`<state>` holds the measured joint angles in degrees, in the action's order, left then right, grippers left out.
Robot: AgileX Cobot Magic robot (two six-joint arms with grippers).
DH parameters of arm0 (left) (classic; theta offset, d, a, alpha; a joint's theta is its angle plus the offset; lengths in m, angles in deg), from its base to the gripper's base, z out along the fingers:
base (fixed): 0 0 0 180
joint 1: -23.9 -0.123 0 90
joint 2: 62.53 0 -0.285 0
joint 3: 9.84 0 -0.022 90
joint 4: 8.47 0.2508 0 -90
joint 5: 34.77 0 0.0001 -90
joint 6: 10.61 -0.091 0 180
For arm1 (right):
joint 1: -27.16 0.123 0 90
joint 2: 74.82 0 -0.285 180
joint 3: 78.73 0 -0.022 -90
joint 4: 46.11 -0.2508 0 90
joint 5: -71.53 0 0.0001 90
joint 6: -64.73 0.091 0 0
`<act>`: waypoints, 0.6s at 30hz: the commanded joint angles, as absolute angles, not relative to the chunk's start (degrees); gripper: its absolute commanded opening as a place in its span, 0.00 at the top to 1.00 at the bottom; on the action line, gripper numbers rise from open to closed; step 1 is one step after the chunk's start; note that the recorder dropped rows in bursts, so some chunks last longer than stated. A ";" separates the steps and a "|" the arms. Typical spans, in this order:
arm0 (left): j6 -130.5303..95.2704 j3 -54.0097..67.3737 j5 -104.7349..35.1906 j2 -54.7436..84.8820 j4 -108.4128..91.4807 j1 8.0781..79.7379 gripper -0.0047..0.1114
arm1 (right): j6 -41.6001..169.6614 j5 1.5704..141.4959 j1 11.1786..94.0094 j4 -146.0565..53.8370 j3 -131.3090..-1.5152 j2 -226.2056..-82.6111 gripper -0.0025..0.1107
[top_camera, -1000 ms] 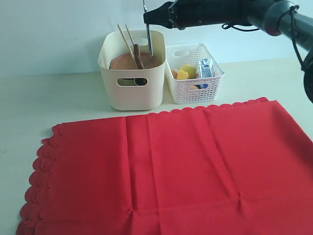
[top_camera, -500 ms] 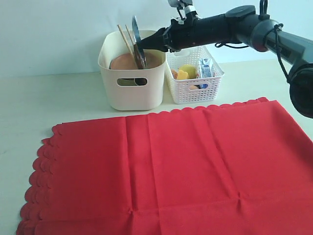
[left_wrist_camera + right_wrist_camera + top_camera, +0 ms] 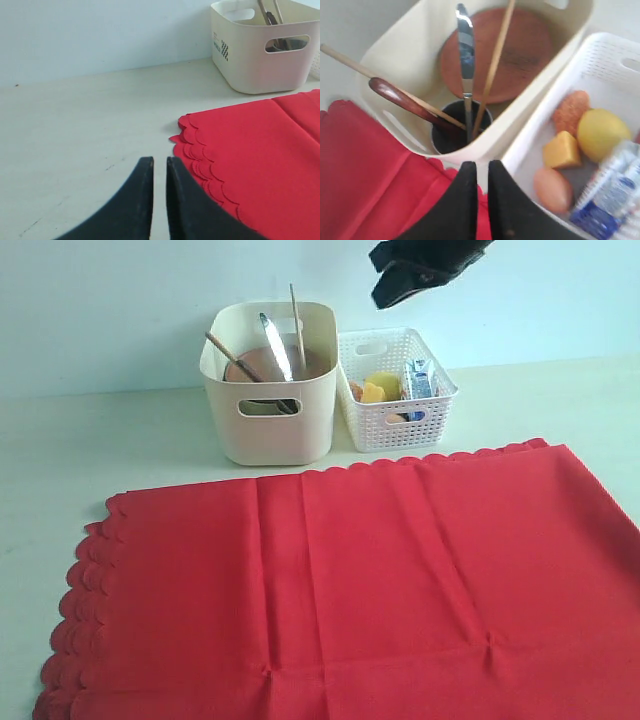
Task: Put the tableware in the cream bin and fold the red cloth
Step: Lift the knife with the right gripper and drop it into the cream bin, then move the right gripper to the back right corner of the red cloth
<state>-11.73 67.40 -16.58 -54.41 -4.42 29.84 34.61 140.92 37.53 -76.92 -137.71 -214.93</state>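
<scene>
The cream bin [image 3: 268, 425] stands at the back and holds the tableware: a brown plate [image 3: 515, 55], a silver knife [image 3: 465, 60] leaning on its rim, a dark spoon [image 3: 402, 99], chopsticks [image 3: 496, 57] and a black cup [image 3: 451, 136]. The red cloth [image 3: 350, 580] lies flat and spread out in front of the bin. My right gripper [image 3: 385, 292] hangs high above the gap between bin and basket, shut and empty [image 3: 481, 167]. My left gripper [image 3: 160, 162] is shut over bare table beside the cloth's scalloped edge [image 3: 197, 150], out of the exterior view.
A white lattice basket [image 3: 432, 405] next to the bin holds a lemon [image 3: 602, 132], cheese [image 3: 561, 150], an egg [image 3: 552, 190] and a milk carton [image 3: 615, 195]. A pale wall runs behind both containers.
The right gripper held the knife over the bin, let it go and rose up to the right. The knife now rests in the bin and the chopsticks have shifted.
</scene>
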 commanded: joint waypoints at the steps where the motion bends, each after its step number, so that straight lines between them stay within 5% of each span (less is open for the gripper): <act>1: -11.91 67.37 -16.88 -54.74 -4.10 30.16 0.86 | 40.15 141.50 37.04 -67.76 -131.72 -207.26 0.98; 18: -11.91 67.37 -16.88 -54.74 -4.10 30.16 0.86 | 36.34 117.67 37.04 -69.19 -82.88 -171.31 0.98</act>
